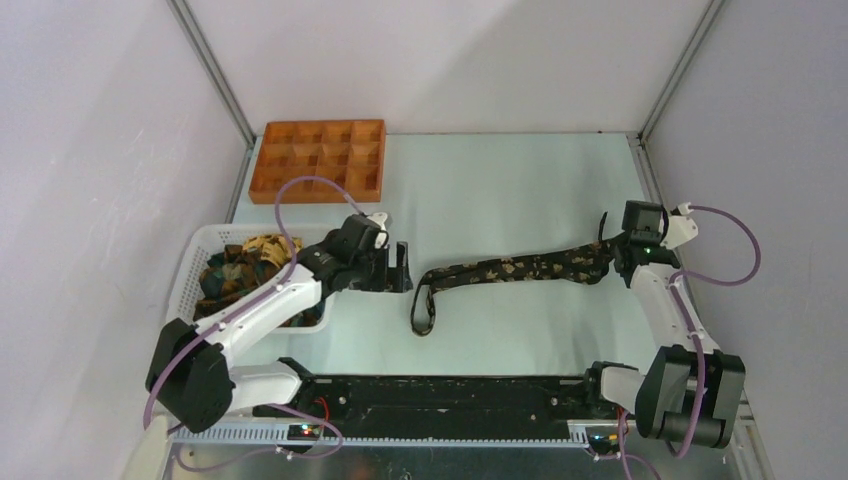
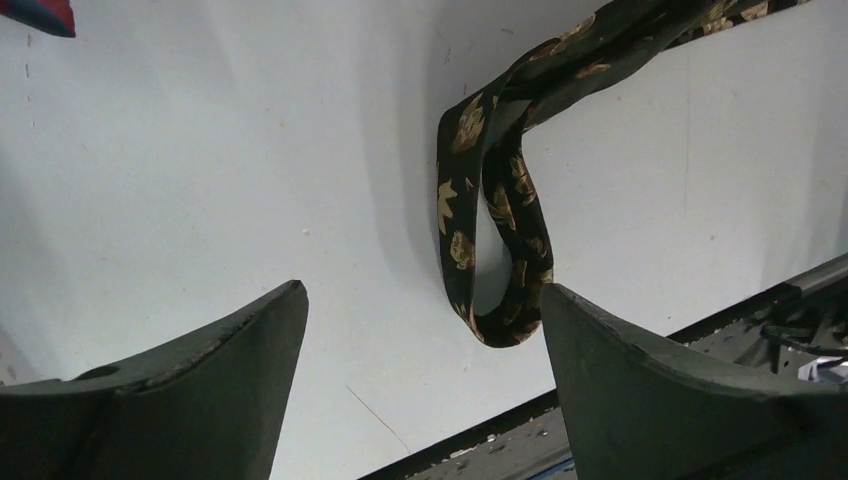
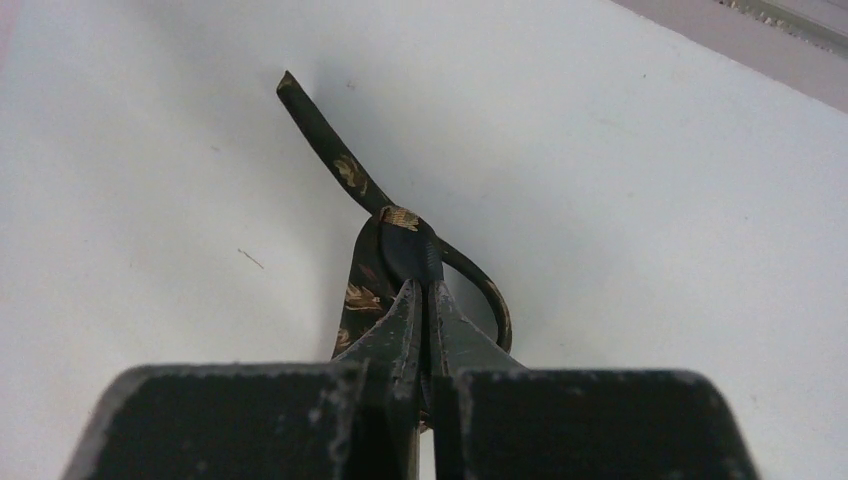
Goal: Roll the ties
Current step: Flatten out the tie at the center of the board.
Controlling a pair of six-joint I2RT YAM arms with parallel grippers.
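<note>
"What was on the left?"

"A white basket [image 1: 186, 272] sat there with a heap of ties [image 1: 245, 262] in it. Just past it, my left jaws were wide apart and held nothing, low over the bench [image 1: 500, 180]."

"And in the middle?"

"One tie [image 1: 505, 269] lay stretched across the bench, its looped end near the left jaws. On the right, my right jaws were clenched on its other end."

Plain pale lilac-white panel walls [image 1: 450, 60] enclose a flat, pale mint-white tabletop [image 1: 500, 190] on three sides, with slim grey metal posts [image 1: 212, 72] at both far corners, under soft, even light.
</note>
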